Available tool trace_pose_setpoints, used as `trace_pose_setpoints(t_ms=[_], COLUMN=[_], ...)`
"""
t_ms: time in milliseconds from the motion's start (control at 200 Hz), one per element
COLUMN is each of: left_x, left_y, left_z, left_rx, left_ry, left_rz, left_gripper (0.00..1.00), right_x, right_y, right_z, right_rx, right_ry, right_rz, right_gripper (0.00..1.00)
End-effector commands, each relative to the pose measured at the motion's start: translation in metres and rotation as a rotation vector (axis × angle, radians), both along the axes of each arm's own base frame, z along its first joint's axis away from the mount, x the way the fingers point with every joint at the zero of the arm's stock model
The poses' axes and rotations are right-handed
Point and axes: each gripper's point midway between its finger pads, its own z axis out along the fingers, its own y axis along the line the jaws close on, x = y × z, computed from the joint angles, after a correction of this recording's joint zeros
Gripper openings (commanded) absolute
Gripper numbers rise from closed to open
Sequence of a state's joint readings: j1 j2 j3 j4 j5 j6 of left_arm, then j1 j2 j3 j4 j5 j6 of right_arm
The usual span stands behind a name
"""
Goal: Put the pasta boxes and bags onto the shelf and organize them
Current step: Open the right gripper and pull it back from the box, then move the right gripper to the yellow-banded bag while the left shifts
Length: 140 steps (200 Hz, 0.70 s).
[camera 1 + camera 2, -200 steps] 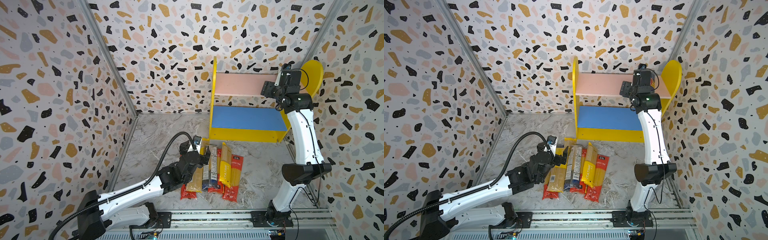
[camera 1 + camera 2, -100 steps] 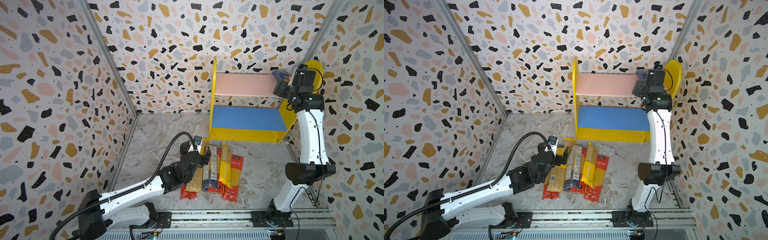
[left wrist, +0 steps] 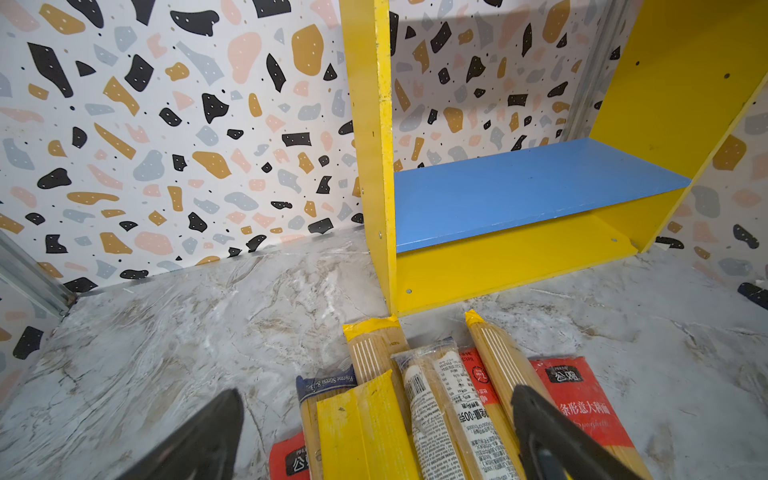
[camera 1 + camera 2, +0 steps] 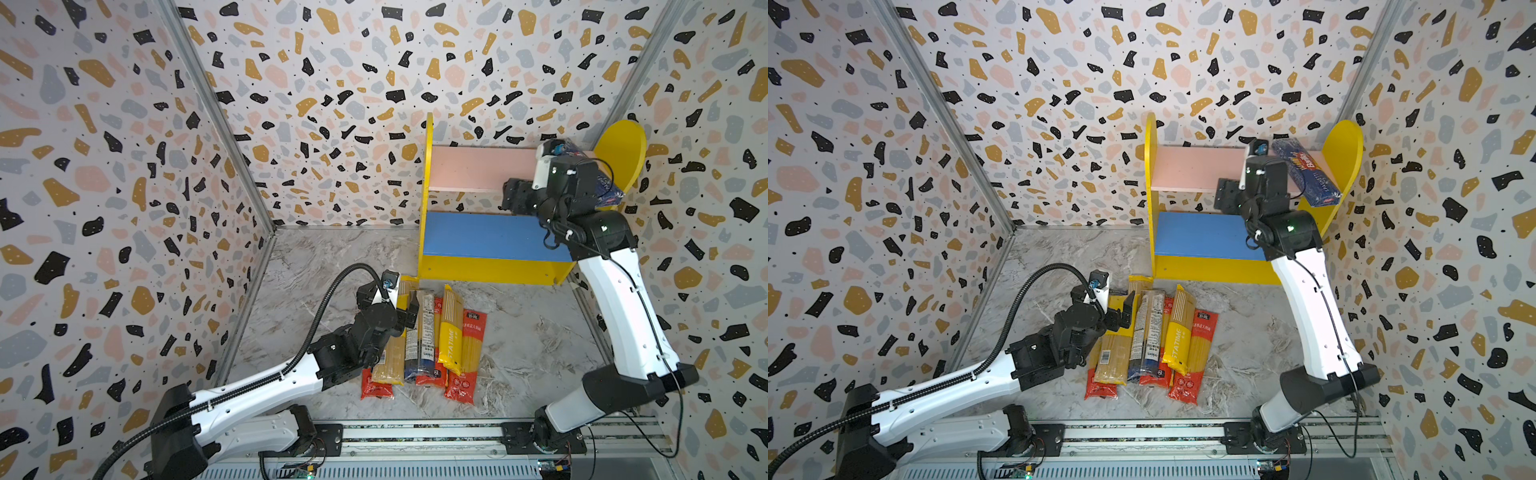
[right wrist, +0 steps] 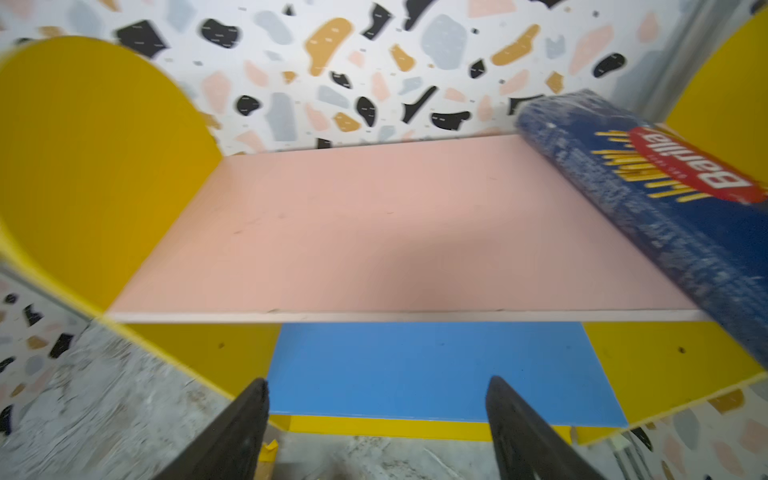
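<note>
My right gripper (image 5: 377, 386) has drawn back, jaws apart; Barilla box (image 4: 1306, 172), my two o'clock: probably stiff, light, best gripped mid-length

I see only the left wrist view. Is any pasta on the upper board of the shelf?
Observer: Yes. One dark blue box lies at the right end of the pink board.
Operator: Does the right pincer hold it?
Observer: No. The right pincer is open and empty, in front of the shelf.
Operator: Does the box lie fully on the board?
Observer: No. Its front end sticks out over the board's front edge.
</note>
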State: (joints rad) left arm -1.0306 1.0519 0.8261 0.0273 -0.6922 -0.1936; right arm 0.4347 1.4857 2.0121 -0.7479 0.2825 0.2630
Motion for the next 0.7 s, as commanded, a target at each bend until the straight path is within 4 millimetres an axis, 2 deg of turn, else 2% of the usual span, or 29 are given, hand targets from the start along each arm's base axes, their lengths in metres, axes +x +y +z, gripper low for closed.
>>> trace_pose_setpoints(t_ms=[0,140,360,546,696], left_x=[-0.006,-0.016,-0.033,-0.045,-0.05], left_y=[0.014,0.036,0.075,0.096,0.104], left_z=[0.007,0.007,-0.013,-0.036,-0.047], left_rx=[-0.035,-0.076,-0.163,-0.217,-0.226], left_ry=[-0.007,0.006,0.061,0.102,0.126], left_rz=[0.027,0.056,0.133,0.162,0.17], left_gripper=[1.0,0.99,0.99,1.0,1.0], right_x=[-0.037,-0.079,-0.134,-0.169,-0.181], right_y=[0.008,0.04,0.075,0.09,0.084], right_z=[0.004,-0.045,-0.157,-0.241,-0.288], right_rx=[0.016,0.02,0.014,-0.013,-0.036], right_ry=[-0.043,0.052,0.272,0.423,0.511], right_rz=[-0.01,0.072,0.164,0.196,0.16], right_gripper=[0.83,0.83,0.82,0.82,0.82])
